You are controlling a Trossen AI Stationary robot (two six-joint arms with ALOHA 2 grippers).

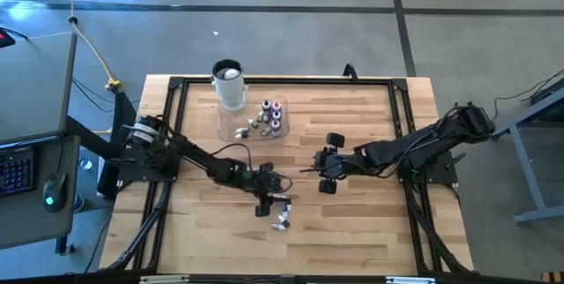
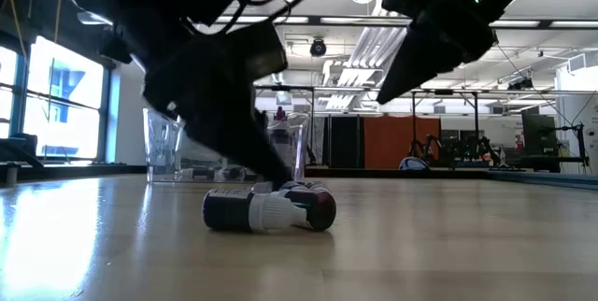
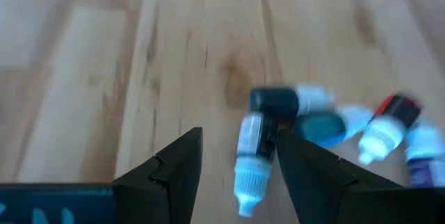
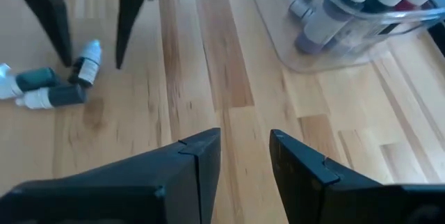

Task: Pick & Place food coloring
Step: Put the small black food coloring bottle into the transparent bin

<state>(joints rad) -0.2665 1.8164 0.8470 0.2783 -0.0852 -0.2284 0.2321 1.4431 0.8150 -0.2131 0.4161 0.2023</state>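
Observation:
Several small food coloring bottles (image 1: pixel 280 220) lie on their sides in a cluster on the wooden table, near the middle front. They also show in the low view (image 2: pixel 271 209). My left gripper (image 3: pixel 240 139) is open and low over the cluster. Its fingers stand on either side of one dark bottle with a whitish tip (image 3: pixel 254 158), which lies flat. More bottles (image 1: pixel 271 116) stand and lie in a clear tray (image 1: pixel 231 130) at the back. My right gripper (image 4: pixel 245 147) hovers right of the middle, slightly open and empty. My left gripper comes at the lying bottle from above, slanting, one finger on each long side. One finger (image 3: pixel 306 168) stands right beside the bottle's body (image 3: pixel 259 137). I cannot tell whether it touches. The bottle lies on the table.
A tall white cup with a dark rim (image 1: pixel 228 81) stands beside the tray at the table's far edge. A black frame (image 1: pixel 167 143) runs around the tabletop. Bare wood lies between the tray and the bottle cluster.

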